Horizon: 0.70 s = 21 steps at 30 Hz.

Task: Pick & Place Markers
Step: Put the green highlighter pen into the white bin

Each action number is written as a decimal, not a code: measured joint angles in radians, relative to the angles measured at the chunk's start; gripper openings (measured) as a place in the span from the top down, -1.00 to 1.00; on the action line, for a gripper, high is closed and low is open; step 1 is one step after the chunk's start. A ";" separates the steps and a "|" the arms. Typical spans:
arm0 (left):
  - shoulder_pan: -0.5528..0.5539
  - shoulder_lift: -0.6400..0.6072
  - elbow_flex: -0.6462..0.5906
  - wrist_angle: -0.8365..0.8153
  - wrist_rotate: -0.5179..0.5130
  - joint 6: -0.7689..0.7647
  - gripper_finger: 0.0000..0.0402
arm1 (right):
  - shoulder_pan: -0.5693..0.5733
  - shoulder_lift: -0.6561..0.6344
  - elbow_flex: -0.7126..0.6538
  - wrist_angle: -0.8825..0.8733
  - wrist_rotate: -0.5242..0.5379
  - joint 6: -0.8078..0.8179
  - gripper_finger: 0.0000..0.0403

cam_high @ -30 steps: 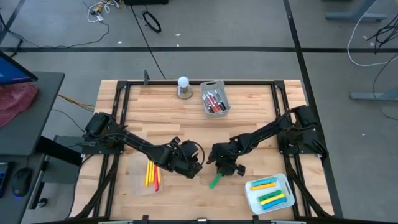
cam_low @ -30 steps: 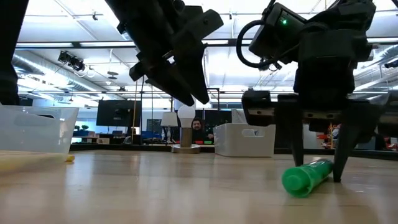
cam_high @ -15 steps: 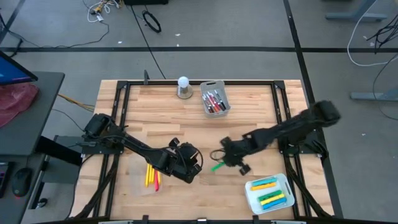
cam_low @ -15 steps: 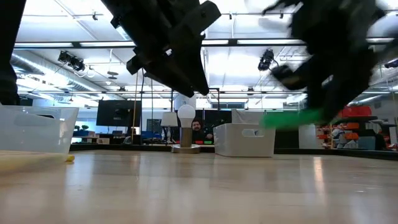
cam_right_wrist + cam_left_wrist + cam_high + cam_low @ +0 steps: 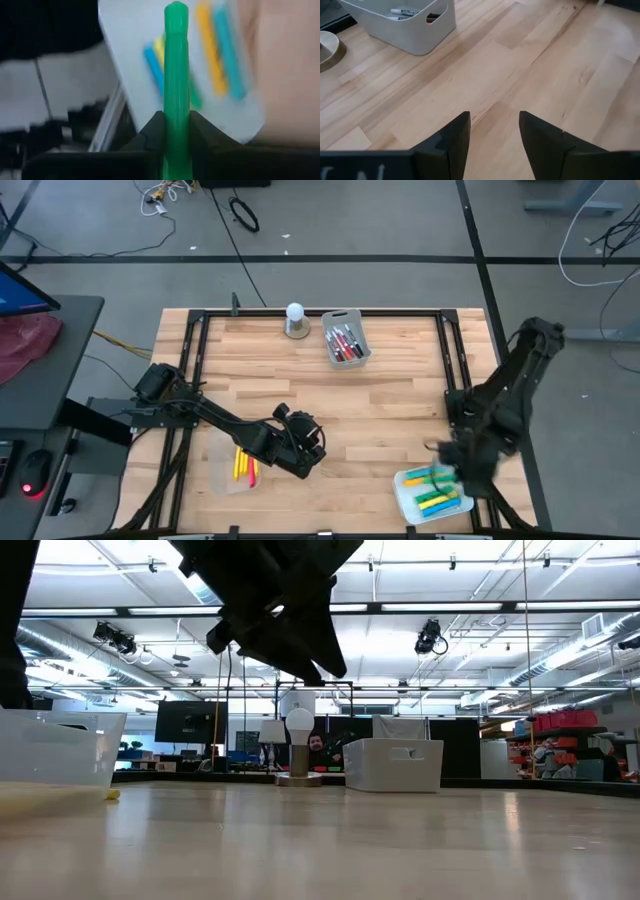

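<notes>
My right gripper is shut on a green marker and hangs over the white tray at the table's near right corner. Blue, green and yellow markers lie in that tray. My left gripper hovers open above bare wood near the table's middle front, nothing between its fingers; it also shows at the top of the low view. Yellow, orange and red markers lie in a clear tray at the near left. My right gripper pinches the green marker's barrel between its two fingers. The marker runs along the fingers, and its free end sticks out well past their tips. It is lifted clear, above the white tray. The fingers slant steeply down.
A grey bin with red and dark markers stands at the far middle, and a white ball on a grey base is left of it. Black frame rails run along the table's sides. Bare wood lies between the two arms.
My right gripper has shut on the green marker that lay on the table's middle front and lifted it clear. It has swung fast toward the near right corner, rolling its wrist, and now hangs over the white tray. My left gripper has stayed open.
</notes>
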 joint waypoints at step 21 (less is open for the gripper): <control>-0.004 0.000 0.000 0.034 -0.005 0.001 0.12 | -0.035 0.334 0.000 0.211 -0.031 -0.177 0.76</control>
